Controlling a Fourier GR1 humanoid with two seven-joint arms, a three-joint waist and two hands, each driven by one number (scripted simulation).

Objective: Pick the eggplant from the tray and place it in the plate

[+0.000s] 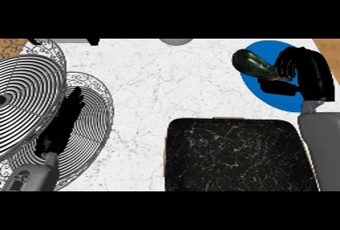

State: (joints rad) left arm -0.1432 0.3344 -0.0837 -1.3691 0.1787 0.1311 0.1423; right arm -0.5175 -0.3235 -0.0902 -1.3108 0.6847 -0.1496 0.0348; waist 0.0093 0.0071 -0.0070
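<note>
A dark green eggplant (252, 64) hangs over the left part of the blue plate (266, 92) at the upper right. My right hand (292, 63) is curled round the eggplant's stem end, with the forearm running down the right edge. The black tray (235, 155) with white veins lies at the lower middle and holds nothing. My left hand (66, 119) rests open at the left, fingers pointing up, over the patterned plates.
Two round plates with black-and-white ring patterns (26, 94) overlap at the left. A grey round object (176, 41) shows at the top edge. The counter is white marble (172, 85), with wood at the far corners.
</note>
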